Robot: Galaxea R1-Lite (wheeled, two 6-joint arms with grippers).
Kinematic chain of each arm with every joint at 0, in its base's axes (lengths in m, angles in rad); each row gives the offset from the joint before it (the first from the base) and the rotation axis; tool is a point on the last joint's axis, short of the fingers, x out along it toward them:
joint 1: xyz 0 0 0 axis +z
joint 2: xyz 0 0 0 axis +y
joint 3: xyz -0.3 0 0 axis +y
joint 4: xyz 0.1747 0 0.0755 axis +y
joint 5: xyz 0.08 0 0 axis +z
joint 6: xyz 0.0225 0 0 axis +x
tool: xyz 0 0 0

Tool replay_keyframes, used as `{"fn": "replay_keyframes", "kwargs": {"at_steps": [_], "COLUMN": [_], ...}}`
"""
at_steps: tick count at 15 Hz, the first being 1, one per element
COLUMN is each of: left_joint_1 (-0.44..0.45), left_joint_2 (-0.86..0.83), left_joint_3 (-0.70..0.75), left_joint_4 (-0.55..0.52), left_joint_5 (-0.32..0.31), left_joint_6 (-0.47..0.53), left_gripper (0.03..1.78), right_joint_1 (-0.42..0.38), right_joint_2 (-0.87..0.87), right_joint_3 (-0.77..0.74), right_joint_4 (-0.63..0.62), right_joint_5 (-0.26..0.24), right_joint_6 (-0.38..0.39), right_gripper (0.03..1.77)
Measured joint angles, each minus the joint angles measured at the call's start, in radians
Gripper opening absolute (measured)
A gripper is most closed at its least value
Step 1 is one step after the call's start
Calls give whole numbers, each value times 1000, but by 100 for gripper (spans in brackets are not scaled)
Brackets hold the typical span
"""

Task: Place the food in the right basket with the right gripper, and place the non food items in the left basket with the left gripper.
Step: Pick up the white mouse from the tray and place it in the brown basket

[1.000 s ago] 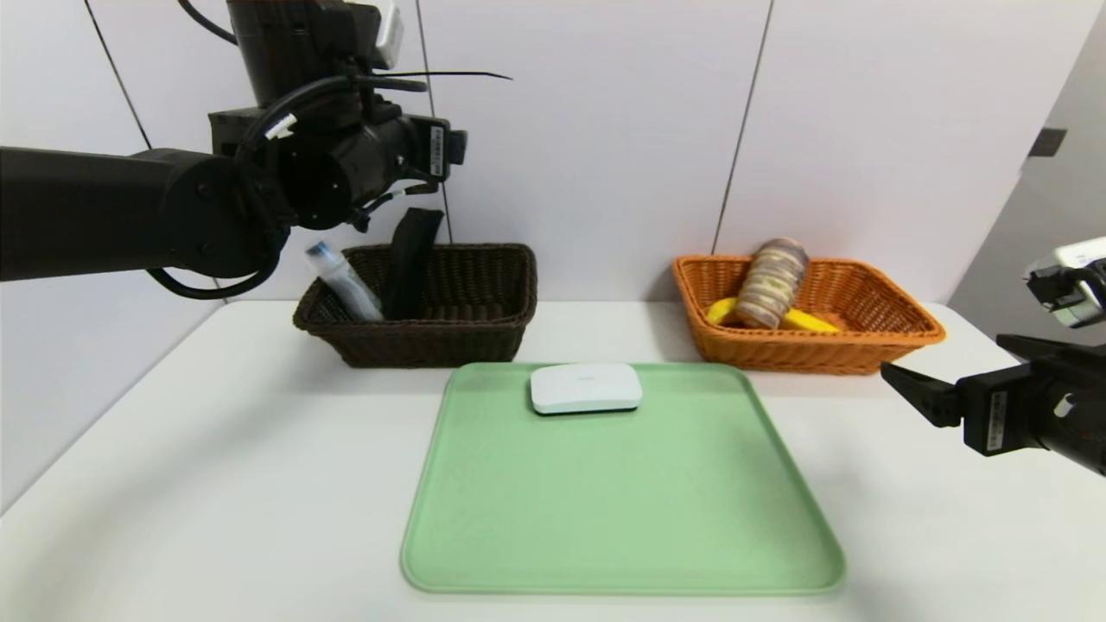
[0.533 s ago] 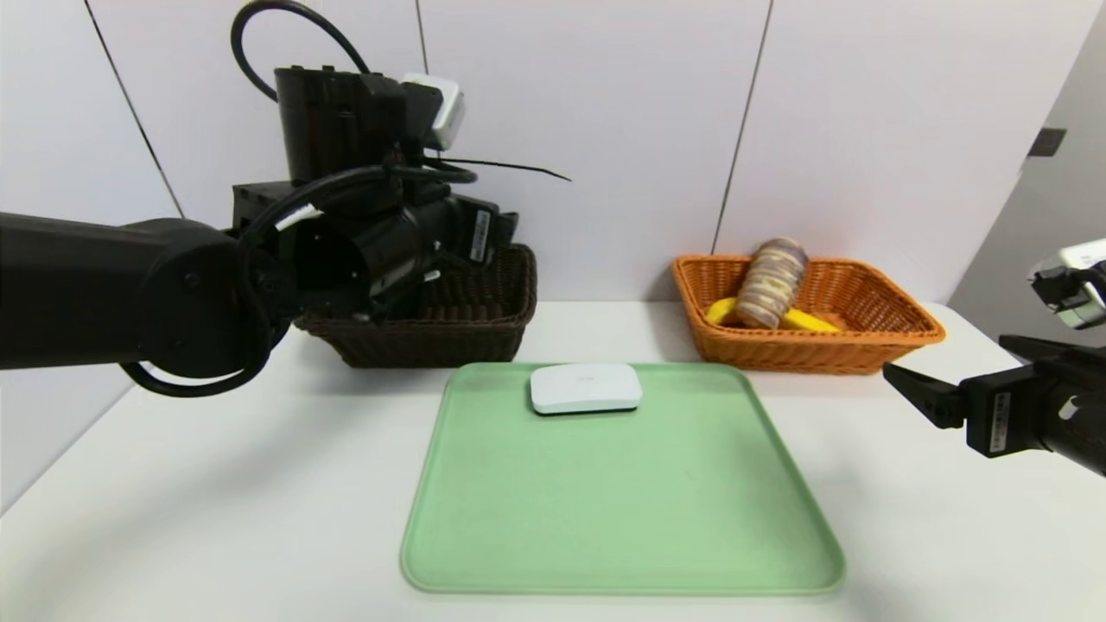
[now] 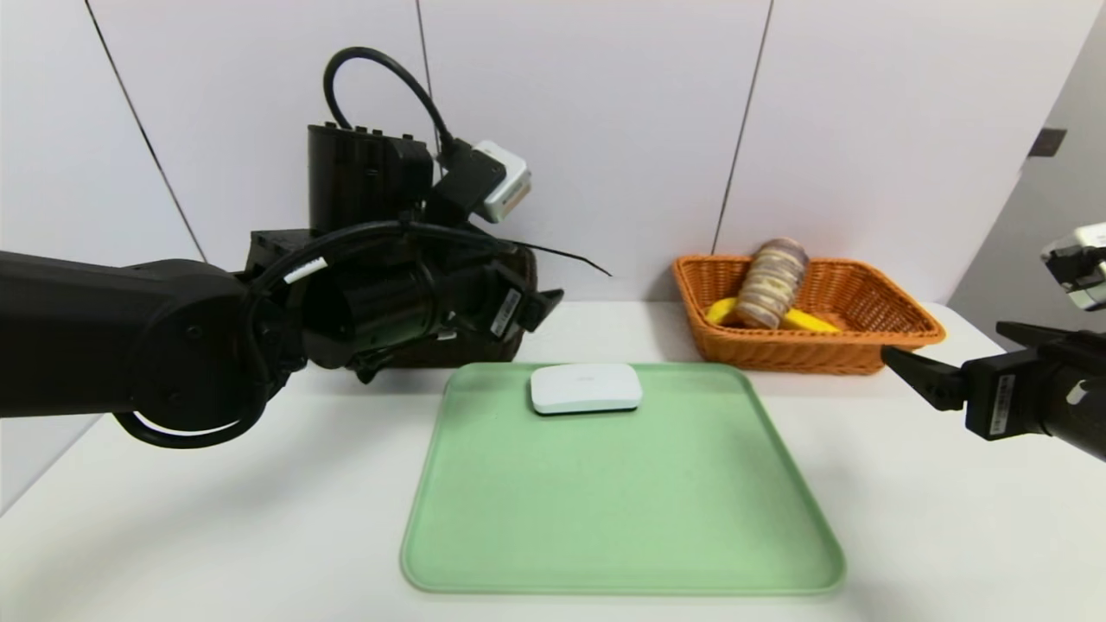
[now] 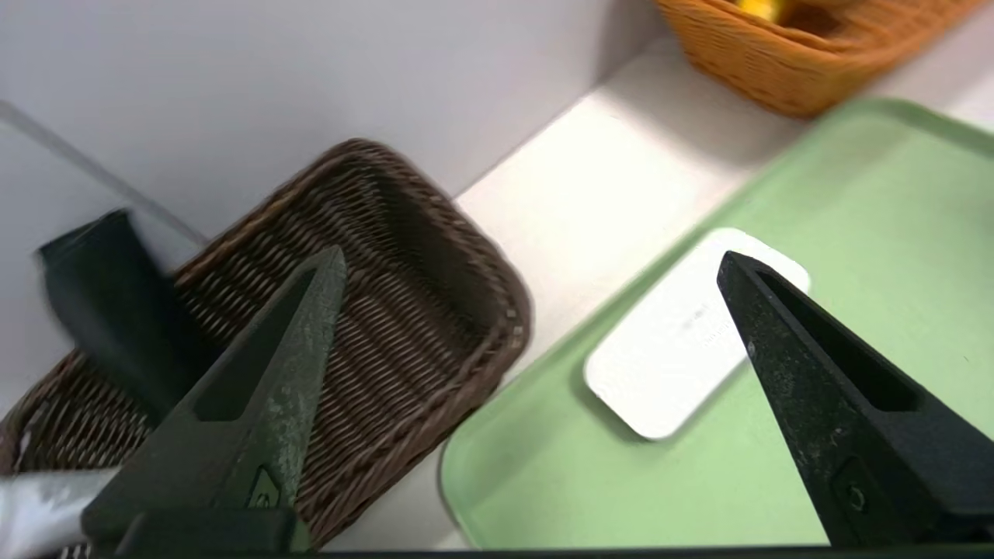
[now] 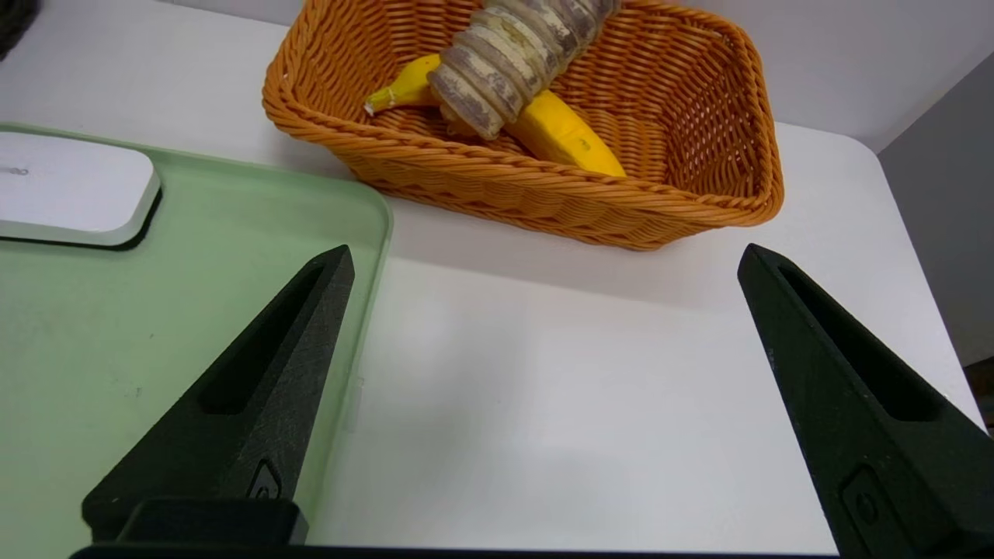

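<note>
Head view shows a rectangular orange woven wicker basket [image 3: 808,315] at the far right of the white table [image 3: 216,518], holding a long yellow banana [image 3: 799,320] with a braided tan-and-purple striped bread loaf [image 3: 772,282] leaning over it against the back wall of the basket. The rectangular dark brown woven wicker basket [image 4: 404,341] stands at the far left, mostly hidden in the head view behind the left arm; the left wrist view shows a flat black folded pouch [image 4: 109,310] propped upright in it, and a pale blurred shape at the frame edge that cannot be identified. A flat mint-green plastic tray [image 3: 622,518] lies between and in front of the baskets, and the white rounded-rectangle flat device [image 3: 586,387] rests on its far edge, alone.

The black two-fingered left gripper [image 4: 536,264] hangs above the gap between the brown basket and the tray's far left corner, jaws spread wide and empty, one finger over the basket, the other over the device. The black right gripper [image 5: 543,256] hovers low over the table at the right, near the orange basket, jaws wide apart and empty.

Compared with a second ago, the left arm has come down and swung from above the brown basket towards the tray, now covering the basket in the head view. The right arm, tray, device and orange basket have hardly changed.
</note>
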Motion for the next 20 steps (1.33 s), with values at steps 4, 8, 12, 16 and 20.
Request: {"fn": "replay_keyframes", "kwargs": {"at_steps": [4, 8, 12, 16, 20], "left_joint_1": [0, -7, -50, -64, -65], "left_joint_2": [29, 103, 196, 290, 365], "left_joint_3": [-86, -371, -623, -773, -789], "left_joint_4": [122, 391, 757, 1000, 1006], "left_joint_5": [-156, -229, -274, -275, -275], "left_joint_6": [90, 104, 121, 261, 337], "left_gripper": [169, 169, 169, 169, 169], "right_joint_1": [-1, 0, 3, 7, 9], "right_joint_2": [2, 2, 4, 8, 13], "right_joint_3": [1, 8, 10, 17, 30], "right_joint_4": [-5, -32, -32, -38, -55], "right_joint_5": [35, 57, 82, 98, 106], "right_joint_6": [10, 16, 22, 50, 51], "right_gripper": [171, 171, 171, 171, 171]}}
